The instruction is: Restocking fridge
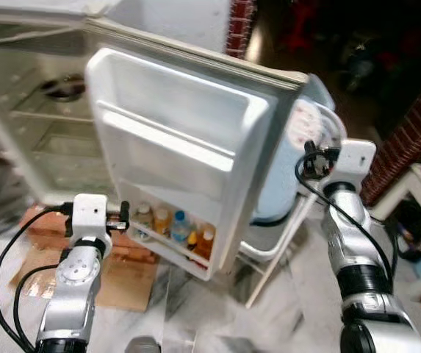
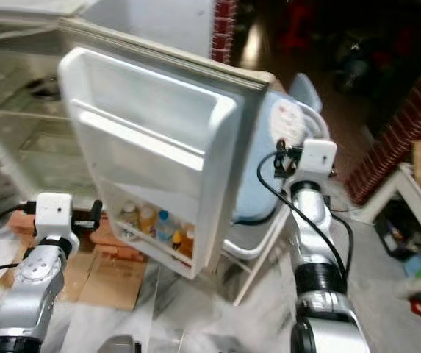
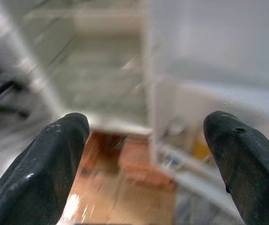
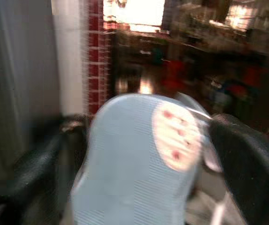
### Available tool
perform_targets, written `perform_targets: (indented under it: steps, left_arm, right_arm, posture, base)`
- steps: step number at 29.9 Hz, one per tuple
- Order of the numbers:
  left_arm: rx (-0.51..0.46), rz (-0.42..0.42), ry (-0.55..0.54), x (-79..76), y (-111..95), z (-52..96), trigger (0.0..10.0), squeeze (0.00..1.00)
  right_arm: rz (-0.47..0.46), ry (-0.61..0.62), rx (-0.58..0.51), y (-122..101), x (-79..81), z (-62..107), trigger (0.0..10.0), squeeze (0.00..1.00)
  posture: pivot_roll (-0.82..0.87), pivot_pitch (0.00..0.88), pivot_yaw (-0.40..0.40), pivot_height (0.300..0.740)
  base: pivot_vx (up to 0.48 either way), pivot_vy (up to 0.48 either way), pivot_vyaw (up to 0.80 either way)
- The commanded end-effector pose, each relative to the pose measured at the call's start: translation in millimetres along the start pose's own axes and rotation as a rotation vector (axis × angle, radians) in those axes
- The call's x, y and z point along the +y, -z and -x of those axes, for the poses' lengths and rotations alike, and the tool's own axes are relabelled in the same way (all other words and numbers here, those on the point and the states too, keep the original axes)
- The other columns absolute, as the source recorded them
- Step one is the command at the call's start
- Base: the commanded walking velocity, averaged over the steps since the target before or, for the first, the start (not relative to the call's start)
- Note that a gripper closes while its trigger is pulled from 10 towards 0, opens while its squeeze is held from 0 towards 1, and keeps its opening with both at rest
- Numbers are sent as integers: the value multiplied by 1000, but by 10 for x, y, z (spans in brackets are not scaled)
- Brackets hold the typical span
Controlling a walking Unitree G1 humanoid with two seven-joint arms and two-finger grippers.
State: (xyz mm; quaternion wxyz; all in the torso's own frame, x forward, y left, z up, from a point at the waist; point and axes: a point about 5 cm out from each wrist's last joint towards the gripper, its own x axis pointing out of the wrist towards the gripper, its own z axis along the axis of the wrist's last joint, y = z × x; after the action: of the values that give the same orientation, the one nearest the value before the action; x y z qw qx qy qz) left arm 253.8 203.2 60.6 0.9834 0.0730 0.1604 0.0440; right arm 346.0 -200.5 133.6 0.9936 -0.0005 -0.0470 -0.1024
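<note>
The white fridge stands open, its door swung out toward me. Several small bottles with orange, yellow and blue contents line the door's bottom shelf; the door shelves above are bare. My left gripper is open, low by the left end of that bottom shelf and empty; the left wrist view shows its fingertips wide apart, facing the fridge interior. My right gripper is open behind the door's outer edge, facing a light blue padded seat.
Clear shelves fill the fridge interior, with a dark pot on the upper one. Flat cardboard lies on the floor below the door. The blue seat's white frame stands right of the door. White furniture and a brick wall are further right.
</note>
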Motion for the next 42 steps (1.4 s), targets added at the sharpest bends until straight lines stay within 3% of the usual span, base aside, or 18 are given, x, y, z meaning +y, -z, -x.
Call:
perform_targets:
  steps: [1, 7, 12, 14, 16, 17, 20, 22, 24, 26, 27, 31, 35, 38, 40, 41, 42]
  left_arm:
    - [58, 3, 5, -23, 68, -8, 10000, 0]
    - [160, 82, 4, 44, 224, 39, 10000, 0]
    - [198, 38, 106, -56, 273, 95, 10000, 0]
    - [242, 17, 109, -59, 330, 113, 10000, 0]
    - [287, 2, 99, -34, 387, 133, 10000, 0]
    - [287, 2, 99, -34, 387, 133, 10000, 0]
    - [345, 3, 93, -16, 462, 169, 10000, 0]
    - [409, 21, 72, 30, 551, 213, 10000, 0]
    - [422, 24, 66, 44, 567, 223, 10000, 0]
    - [433, 31, 63, 61, 575, 237, 10000, 0]
    - [433, 31, 63, 61, 575, 237, 10000, 0]
    - [453, 22, 65, 68, 576, 250, 10000, 0]
    - [469, 14, 67, 75, 585, 261, 10000, 0]
    - [481, 11, 64, 89, 607, 279, 10000, 0]
    - [483, 9, 50, 109, 626, 286, 10000, 0]
    - [441, 6, 32, 125, 602, 274, 10000, 0]
    - [407, -9, 34, 123, 568, 262, 10000, 0]
  right_arm:
    - [14, -35, 2, -14, 97, -36, 10000, 0]
    - [-15, -23, -31, -158, 239, -178, 10000, 0]
    - [-53, -90, -41, -214, 386, -217, 10000, 0]
    - [-69, -163, -30, -191, 446, -195, 10000, 0]
    - [-128, -329, -4, -115, 510, -110, 10000, 0]
    - [-128, -329, -4, -115, 510, -110, 10000, 0]
    - [-150, -544, -13, -76, 538, 49, 10000, 0]
    - [-139, -691, 31, 2, 474, 186, 10000, 0]
    - [-135, -720, 40, 18, 454, 214, 10000, 0]
    - [-70, -715, 76, 99, 276, 219, 10000, 0]
    - [-70, -715, 76, 99, 276, 219, 10000, 0]
    - [118, -750, 230, 331, 12, 223, 10000, 0]
    - [247, -740, 303, 407, -72, 203, 10000, 0]
    - [219, -708, 277, 325, 10, 134, 10000, 0]
    - [134, -753, 244, 242, 169, 137, 10000, 0]
    - [34, -815, 217, 157, 339, 170, 10000, 0]
    - [-7, -855, 201, 109, 424, 201, 10000, 0]
  posture:
    - [135, 0, -59, 740]
    - [143, 0, -61, 740]
    - [154, 0, -67, 740]
    - [157, 0, -71, 740]
    - [157, 0, -71, 740]
    - [157, 0, -71, 740]
    - [157, 0, -68, 740]
    - [149, 0, -64, 740]
    - [149, 0, -64, 740]
    - [151, 0, -63, 740]
    - [151, 0, -63, 740]
    - [158, 0, -62, 740]
    - [162, 0, -61, 740]
    - [168, 0, -63, 740]
    - [170, 0, -65, 740]
    - [172, 0, -65, 740]
    - [173, 0, -66, 740]
  base:
    - [0, 0, 775]
    - [0, 0, 776]
    - [0, 0, 769]
    - [0, 0, 638]
    - [0, 0, 0]
    - [0, 0, 0]
    - [0, 0, 0]
    - [0, 0, 0]
    - [0, 0, 0]
    - [0, 0, 0]
    - [0, 0, 0]
    - [0, 0, 0]
    - [0, 0, 0]
    - [0, 0, 0]
    - [0, 0, 0]
    - [0, 0, 0]
    - [0, 0, 0]
